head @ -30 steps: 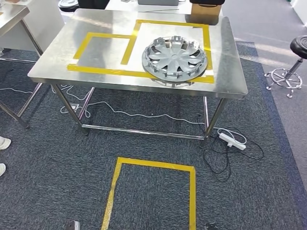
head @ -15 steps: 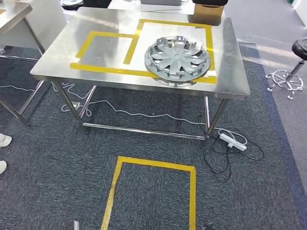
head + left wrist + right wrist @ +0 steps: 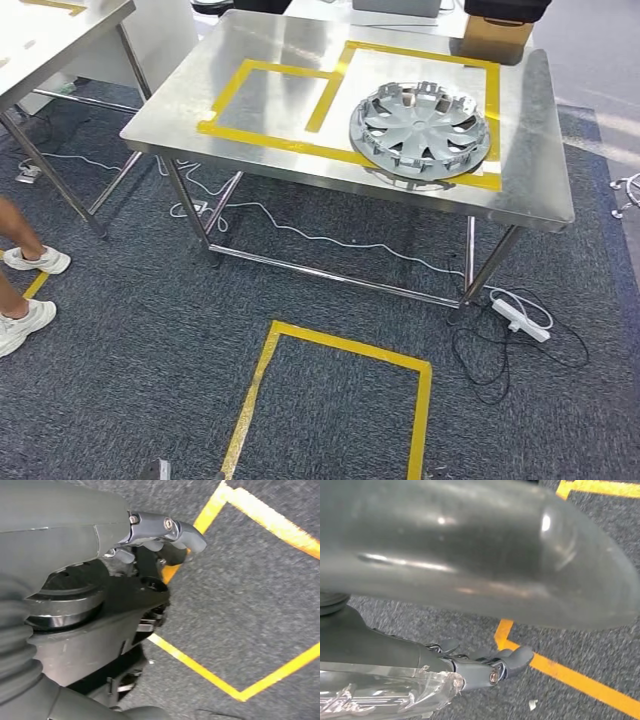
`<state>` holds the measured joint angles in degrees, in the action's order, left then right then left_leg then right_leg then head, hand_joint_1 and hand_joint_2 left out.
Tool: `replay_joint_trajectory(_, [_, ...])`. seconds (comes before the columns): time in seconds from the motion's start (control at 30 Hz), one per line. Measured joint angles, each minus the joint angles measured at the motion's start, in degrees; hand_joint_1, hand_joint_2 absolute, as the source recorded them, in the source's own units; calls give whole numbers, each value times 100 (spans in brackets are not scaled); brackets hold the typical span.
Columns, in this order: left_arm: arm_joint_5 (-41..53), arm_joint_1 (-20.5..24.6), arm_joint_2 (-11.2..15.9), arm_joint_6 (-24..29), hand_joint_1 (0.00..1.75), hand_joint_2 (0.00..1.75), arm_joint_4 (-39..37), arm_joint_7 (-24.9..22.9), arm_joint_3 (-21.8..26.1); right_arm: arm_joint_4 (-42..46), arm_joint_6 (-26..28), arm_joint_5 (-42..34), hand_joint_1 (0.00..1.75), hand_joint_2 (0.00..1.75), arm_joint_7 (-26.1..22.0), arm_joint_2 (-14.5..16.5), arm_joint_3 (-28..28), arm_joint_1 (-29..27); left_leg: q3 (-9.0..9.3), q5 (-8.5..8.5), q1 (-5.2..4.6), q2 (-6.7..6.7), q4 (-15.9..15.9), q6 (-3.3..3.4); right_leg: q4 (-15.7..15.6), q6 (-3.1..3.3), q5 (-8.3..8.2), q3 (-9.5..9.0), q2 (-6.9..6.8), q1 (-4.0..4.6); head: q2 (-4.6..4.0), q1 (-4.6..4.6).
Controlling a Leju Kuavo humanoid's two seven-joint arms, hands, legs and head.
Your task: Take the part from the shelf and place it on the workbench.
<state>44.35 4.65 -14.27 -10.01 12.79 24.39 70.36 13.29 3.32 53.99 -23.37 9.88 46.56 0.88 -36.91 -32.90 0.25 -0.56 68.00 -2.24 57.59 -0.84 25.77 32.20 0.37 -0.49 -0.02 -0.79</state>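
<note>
Both hands (image 3: 158,535) (image 3: 497,665) low over carpet, empty.

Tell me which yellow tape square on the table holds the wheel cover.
The larger right-hand square holds the wheel cover, whose near edge overlaps its tape; the smaller left square holds nothing.

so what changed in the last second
Mostly the camera: the whole head view has shifted right, so the robot is turning left, not the things moving. A person's legs and white shoes have come into view at the left edge, and the stool has slid out on the right. The hubcap stays on the table across the yellow tape, untouched. Both hands hang over the carpet.
</note>
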Motion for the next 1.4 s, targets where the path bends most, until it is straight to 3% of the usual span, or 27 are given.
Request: replay_joint_trajectory(1.4, [0, 0, 0, 0, 0, 175, 0, 0, 0, 0, 0, 0, 0, 0, 0, 0, 0, 0, 0, 0, 0, 0, 0, 0, 0, 0, 0, 0, 0, 0, 0, 0])
